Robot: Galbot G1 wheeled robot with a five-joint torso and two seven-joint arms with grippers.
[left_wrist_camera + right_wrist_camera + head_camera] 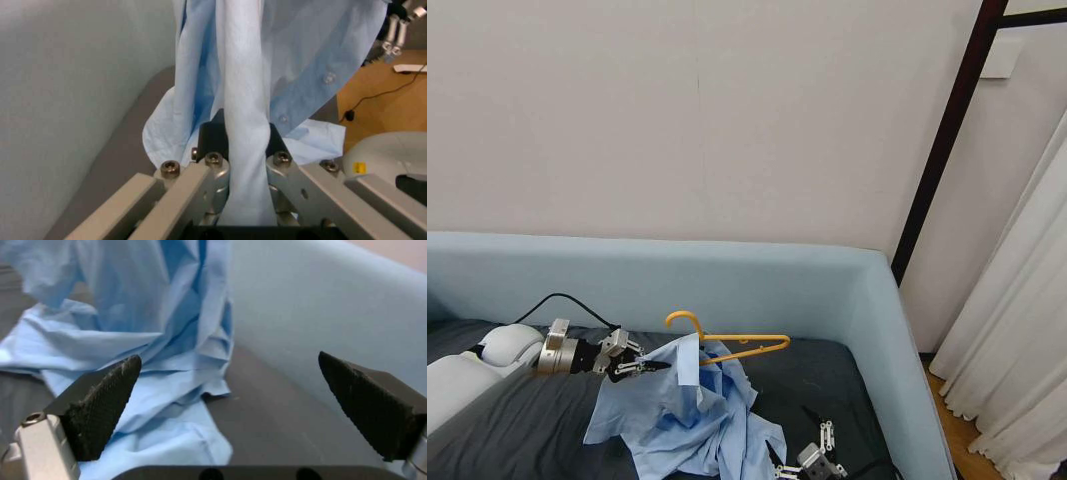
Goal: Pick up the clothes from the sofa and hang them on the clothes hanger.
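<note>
Left gripper: we see it clamped on the blue shirt by the yellow hanger
Right gripper: fingers spread wide, empty

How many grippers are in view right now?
2. The left gripper is clamped on the shirt beside the hanger; the right gripper is open, low by the shirt's edge.

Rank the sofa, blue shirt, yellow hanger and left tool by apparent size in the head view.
1. sofa
2. blue shirt
3. yellow hanger
4. left tool, shut on the shirt
Hanger and tool look close, so unsure. The right tool, open, sits nearer the camera.
</note>
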